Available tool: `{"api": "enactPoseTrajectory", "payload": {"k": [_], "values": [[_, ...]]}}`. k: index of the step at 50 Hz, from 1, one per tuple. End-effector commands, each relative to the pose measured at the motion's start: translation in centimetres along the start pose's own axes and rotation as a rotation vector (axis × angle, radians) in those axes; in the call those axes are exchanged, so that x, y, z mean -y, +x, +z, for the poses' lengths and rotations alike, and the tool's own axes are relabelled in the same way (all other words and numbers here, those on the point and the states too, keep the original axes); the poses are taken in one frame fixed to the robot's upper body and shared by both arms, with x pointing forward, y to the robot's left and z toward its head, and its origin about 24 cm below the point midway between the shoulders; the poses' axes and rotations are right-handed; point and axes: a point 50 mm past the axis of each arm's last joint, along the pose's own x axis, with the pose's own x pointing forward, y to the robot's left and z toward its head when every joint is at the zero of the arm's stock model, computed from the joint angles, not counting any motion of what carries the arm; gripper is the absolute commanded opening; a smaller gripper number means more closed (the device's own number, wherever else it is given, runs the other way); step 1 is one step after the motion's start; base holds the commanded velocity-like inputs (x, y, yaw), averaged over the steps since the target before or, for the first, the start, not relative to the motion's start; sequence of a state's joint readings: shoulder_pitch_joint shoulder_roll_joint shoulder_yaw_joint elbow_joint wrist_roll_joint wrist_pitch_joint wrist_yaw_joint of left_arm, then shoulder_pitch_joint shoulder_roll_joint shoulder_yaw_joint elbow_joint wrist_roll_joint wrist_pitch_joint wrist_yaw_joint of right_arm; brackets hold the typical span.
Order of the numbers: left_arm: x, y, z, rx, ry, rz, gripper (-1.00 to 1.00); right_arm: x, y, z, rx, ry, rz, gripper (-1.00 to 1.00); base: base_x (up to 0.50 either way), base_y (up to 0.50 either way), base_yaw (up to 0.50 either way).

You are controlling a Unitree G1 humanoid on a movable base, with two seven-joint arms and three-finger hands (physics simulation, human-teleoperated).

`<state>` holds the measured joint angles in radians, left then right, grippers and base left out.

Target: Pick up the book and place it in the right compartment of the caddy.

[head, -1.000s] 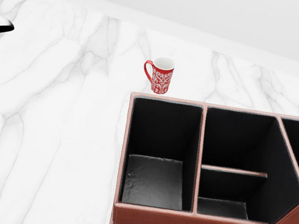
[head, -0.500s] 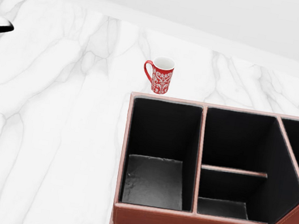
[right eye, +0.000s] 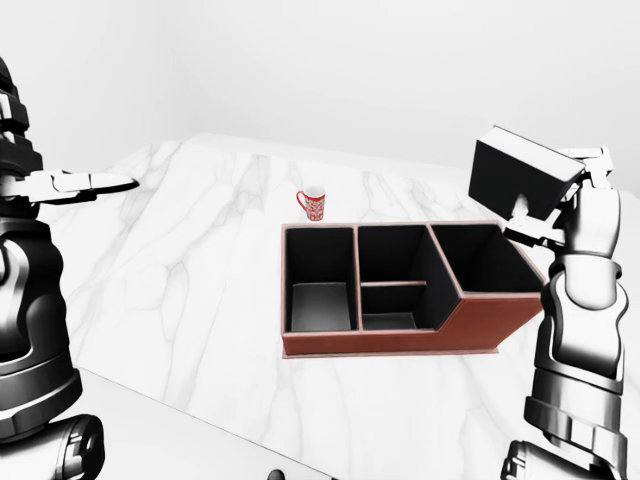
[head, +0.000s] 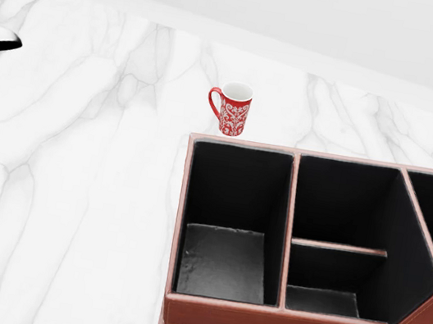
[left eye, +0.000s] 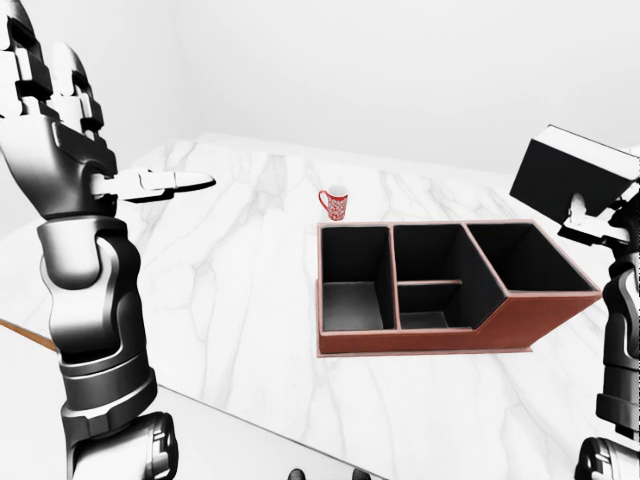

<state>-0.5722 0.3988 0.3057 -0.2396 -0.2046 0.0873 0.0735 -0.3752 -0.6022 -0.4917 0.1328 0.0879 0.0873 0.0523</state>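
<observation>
So, left to right: left hand [left eye: 60, 110] raised clear, fingers spread wide, holding nothing. Mug [head: 230, 108] sits just beyond the caddy [right eye: 400, 345] on the marble counter [head: 63, 186]. Right hand [right eye: 580, 215] grips the book [right eye: 520, 172], tilted, above the right compartment [right eye: 480, 255]. Pickup done; lowering and release remain

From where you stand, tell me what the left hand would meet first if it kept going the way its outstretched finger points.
Probably nothing: the left hand points rightward, high above the marble table. The line seems to pass above the mug and caddy, though depth is unclear.
</observation>
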Motion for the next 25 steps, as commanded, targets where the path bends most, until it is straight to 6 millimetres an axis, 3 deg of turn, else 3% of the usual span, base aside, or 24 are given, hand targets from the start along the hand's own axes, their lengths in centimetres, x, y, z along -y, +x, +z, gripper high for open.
{"api": "enactPoseTrajectory", "payload": {"k": [1, 25], "values": [[0.02, -0.08, -0.11, -0.005, 0.001, -0.001, 1.0, -0.02, -0.18, -0.03, 0.004, 0.056, -0.015, -1.0, 0.0, 0.0, 0.0], [0.01, 0.1, 0.08, 0.004, 0.001, -0.001, 1.0, -0.11, -1.12, -0.24, 0.007, 0.05, 0.007, -1.0, 0.0, 0.0, 0.0]]}}
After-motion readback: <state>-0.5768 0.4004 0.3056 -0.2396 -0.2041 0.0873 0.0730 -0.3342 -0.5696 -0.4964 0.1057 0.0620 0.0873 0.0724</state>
